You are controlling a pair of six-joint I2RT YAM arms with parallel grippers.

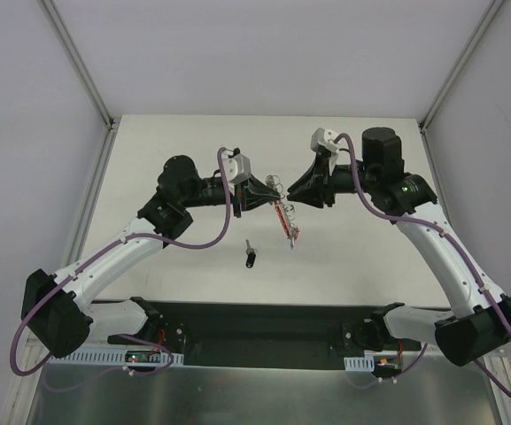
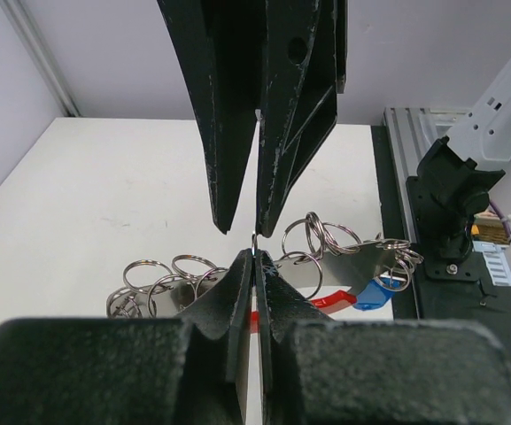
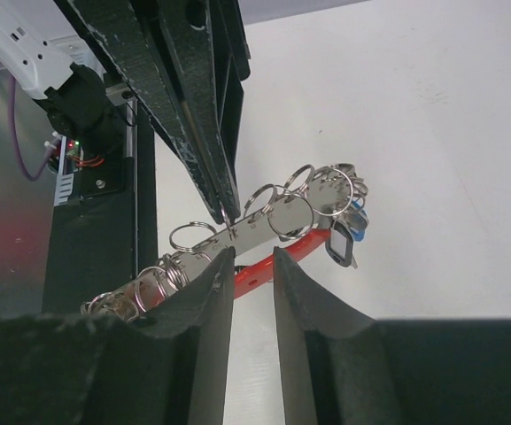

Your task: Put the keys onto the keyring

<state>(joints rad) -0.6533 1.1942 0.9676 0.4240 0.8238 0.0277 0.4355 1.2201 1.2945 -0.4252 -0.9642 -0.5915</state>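
Observation:
The keyring (image 1: 283,217), a silvery bar with several split rings and a curved red tag (image 3: 292,251), hangs above the table between my two grippers. My left gripper (image 2: 255,257) is shut on one thin ring of it, seen edge-on at its tips. My right gripper (image 3: 252,255) faces it, open by a narrow gap, its tips just short of the bar and nothing between them. A blue-headed key (image 2: 375,294) and a dark-framed one (image 3: 341,248) hang at the bunch's far end. A black-headed key (image 1: 251,256) lies loose on the table, below the grippers.
The black mounting plate (image 1: 264,323) with both arm bases runs along the near table edge. Metal rails (image 1: 91,204) border the white table on both sides. The right arm's base (image 2: 450,212) stands to the right in the left wrist view.

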